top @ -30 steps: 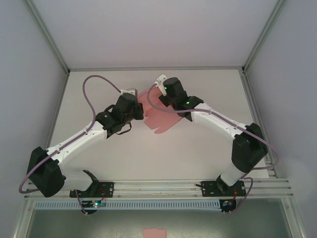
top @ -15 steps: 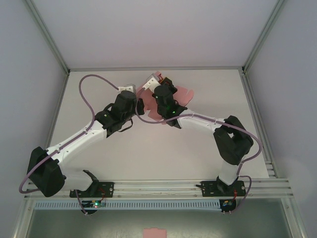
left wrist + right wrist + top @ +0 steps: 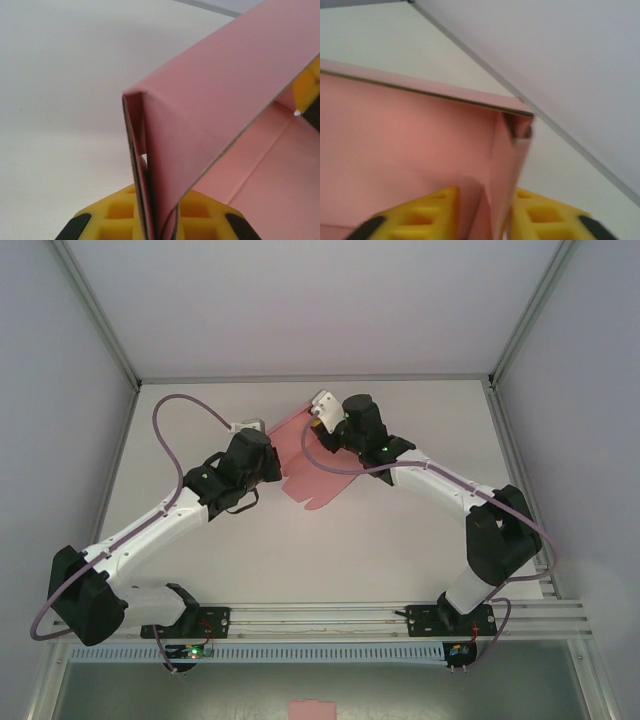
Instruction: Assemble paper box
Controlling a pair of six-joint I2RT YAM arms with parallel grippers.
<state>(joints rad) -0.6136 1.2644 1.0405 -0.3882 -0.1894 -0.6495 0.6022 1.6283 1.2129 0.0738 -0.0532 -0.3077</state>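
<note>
Toward the far middle of the bench [image 3: 400,550], both arms have the paper box [image 3: 312,478] between them, half folded. On one side the left tool [image 3: 156,226] is pinching a doubled flap, its yellow fingers [image 3: 112,220] nearly closed with just card between them. Opposite, the right tool [image 3: 487,212] is opening around a side wall beside a folded corner. From above, the card seems to be hanging tilted off the bench, though I cannot be sure. Beyond the near rail [image 3: 320,615], a small pink scrap [image 3: 313,708] is lying well apart.

Paper box [image 3: 318,480] between left claw [image 3: 157,226] and right claw [image 3: 485,215] (a wall inside each), over the far table [image 3: 330,555].
</note>
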